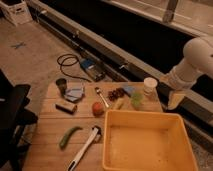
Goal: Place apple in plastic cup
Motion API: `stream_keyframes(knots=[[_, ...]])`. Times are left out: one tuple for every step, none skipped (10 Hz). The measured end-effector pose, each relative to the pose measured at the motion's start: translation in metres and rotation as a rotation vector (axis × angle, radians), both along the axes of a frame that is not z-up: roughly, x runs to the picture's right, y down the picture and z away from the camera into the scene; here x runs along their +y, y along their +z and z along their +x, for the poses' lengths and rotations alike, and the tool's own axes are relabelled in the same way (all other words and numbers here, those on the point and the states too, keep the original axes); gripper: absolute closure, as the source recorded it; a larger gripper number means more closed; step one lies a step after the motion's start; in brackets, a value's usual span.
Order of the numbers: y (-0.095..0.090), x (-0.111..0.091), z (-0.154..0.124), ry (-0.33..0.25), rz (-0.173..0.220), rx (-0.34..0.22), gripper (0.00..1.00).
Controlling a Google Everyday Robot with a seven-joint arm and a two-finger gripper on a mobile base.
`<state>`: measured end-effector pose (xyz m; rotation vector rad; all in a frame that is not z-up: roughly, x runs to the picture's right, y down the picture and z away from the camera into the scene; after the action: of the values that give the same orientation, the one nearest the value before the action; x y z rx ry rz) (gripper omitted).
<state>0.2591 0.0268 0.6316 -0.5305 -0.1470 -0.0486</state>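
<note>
A small round red-orange apple (98,108) sits on the wooden slat table (44,150), near the middle. It is just left of the top left corner of a big yellow plastic bin (145,114). The small see-through pale green plastic cup (136,100) stands upright to the right of the apple, near the bin's far rim, and the two are not touching. A small yellowish thing (119,103) lies between them. A white jar with a lid (149,86) stands just behind the plastic cup. A bunch of dark red grapes (116,94) lies left of the jar, with a small blue thing (129,90) beside it. A silver spoon (101,96) lies behind the apple. On the left part of the table there is a dark grey-green cup (61,85), a blue-grey cloth (75,93) and a small dark block (66,106). Nearer the front lie a long green pepper (69,136) and a tool with a long white handle (85,148). The robot's pale gripper (175,99) hangs from a thick white arm (200,56) off to the right, past the table's edge and well apart from the apple. It is not clear whether the gripper is spread wide or closed up. On the floor behind the table lie a coiled black cable (67,62) and a blue box (90,67).
</note>
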Motion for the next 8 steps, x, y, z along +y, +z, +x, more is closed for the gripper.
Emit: stream_keyframes(knots=[[-0.001,0.001,-0.018,-0.019,0.001,-0.032,0.20],[-0.002,0.002,-0.052,-0.051,0.000,-0.090,0.20],[-0.002,0.002,-0.072,-0.067,0.001,-0.120,0.20],[-0.004,0.001,-0.086,-0.069,0.004,-0.136,0.20],[-0.004,0.002,-0.083,-0.068,0.006,-0.128,0.20],[-0.004,0.001,-0.084,-0.069,0.005,-0.129,0.20],[-0.004,0.001,-0.085,-0.070,0.005,-0.131,0.20],[-0.004,0.001,-0.085,-0.069,0.005,-0.130,0.20]])
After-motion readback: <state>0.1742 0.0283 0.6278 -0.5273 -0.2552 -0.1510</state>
